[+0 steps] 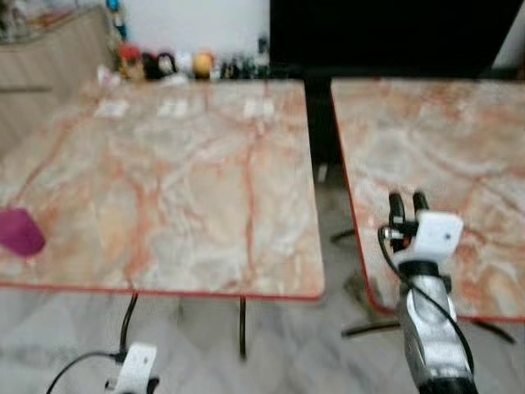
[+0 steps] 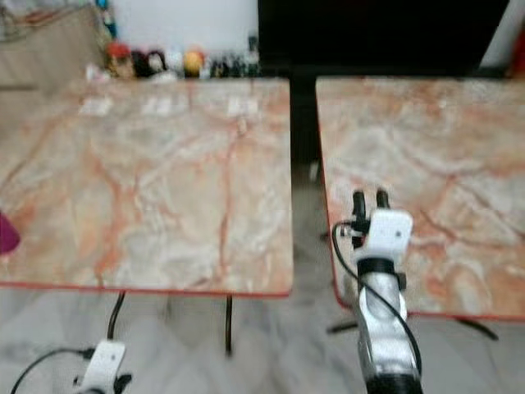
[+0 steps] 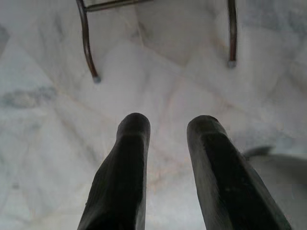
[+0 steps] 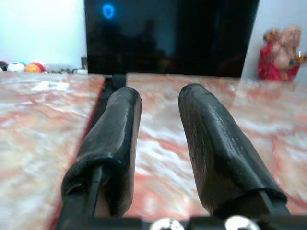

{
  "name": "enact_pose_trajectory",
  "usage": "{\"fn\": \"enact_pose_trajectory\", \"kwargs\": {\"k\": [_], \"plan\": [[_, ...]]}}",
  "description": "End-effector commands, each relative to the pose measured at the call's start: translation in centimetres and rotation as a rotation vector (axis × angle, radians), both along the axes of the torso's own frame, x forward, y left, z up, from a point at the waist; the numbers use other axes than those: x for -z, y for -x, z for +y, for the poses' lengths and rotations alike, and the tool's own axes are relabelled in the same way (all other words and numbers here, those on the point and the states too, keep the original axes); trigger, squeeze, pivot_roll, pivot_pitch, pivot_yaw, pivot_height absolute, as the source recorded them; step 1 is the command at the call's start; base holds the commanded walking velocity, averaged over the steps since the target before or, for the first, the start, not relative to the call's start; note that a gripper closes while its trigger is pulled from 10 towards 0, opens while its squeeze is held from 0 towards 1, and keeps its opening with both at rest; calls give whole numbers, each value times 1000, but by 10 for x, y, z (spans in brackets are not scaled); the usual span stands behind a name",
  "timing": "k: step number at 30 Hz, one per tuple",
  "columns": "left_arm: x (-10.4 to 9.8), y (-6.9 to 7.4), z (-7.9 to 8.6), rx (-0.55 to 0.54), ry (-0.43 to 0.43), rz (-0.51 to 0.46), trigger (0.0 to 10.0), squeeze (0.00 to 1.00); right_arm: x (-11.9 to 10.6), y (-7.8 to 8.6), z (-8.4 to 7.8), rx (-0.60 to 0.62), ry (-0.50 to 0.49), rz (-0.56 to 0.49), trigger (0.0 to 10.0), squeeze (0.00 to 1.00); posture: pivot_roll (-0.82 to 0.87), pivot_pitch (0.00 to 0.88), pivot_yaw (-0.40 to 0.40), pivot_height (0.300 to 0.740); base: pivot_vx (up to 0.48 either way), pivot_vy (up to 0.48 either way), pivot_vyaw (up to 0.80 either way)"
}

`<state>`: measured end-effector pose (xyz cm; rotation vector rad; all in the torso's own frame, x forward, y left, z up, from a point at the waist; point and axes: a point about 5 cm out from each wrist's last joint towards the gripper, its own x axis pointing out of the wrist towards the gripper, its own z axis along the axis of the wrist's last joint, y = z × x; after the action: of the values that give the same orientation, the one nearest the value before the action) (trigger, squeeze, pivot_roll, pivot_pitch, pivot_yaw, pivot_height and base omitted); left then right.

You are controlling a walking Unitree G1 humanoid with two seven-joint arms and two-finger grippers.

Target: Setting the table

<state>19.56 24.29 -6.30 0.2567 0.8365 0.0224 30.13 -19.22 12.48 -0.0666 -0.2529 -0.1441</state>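
While both marble surfaces lie almost bare, you are at the very start of the job: nothing is laid out yet and neither arm carries anything. Your right gripper (image 1: 408, 199) is raised over the near edge of the right surface (image 1: 459, 139), its fingers (image 4: 112, 139) a little apart with nothing between them, pointing toward the dark screen (image 4: 168, 33) at the back. Your left gripper (image 3: 165, 143) hangs low in front of the left surface (image 1: 164, 180), its fingers slightly parted and empty, aimed down at the pale floor (image 3: 43, 124) near the table legs. The one likely piece of tableware you have in sight is a magenta object (image 1: 18, 231), too blurred to name, resting near the left surface's front edge, far out on your left. Judging from this, your next move calls for turning or stepping left to bring it within the left arm's reach. The small figures (image 1: 164, 64) along the back wall look like ornaments.
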Motion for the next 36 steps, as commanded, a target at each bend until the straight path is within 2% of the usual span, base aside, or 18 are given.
{"fn": "enact_pose_trajectory", "kwargs": {"k": [1,6,14,16,36], "plan": [[2,7,6,-5,-16,27,10000,0,-3,-1,8,-26,-5,-17,10000,0,99,0,-7,740,0,472,0],[2,7,6,-3,-17,29,10000,0,-4,-1,10,-45,18,-26,10000,0,100,0,-8,740,0,472,0],[2,7,6,-3,-17,29,10000,0,-3,-2,14,-59,14,-27,10000,0,105,0,-10,740,0,473,766],[2,7,6,-3,-17,29,10000,0,-3,-2,12,-41,-10,-22,10000,0,105,0,-12,740,0,472,0],[1,5,7,-14,-17,21,10000,0,-2,-3,10,-29,-7,-19,10000,0,110,0,-10,740,0,472,0]]}}
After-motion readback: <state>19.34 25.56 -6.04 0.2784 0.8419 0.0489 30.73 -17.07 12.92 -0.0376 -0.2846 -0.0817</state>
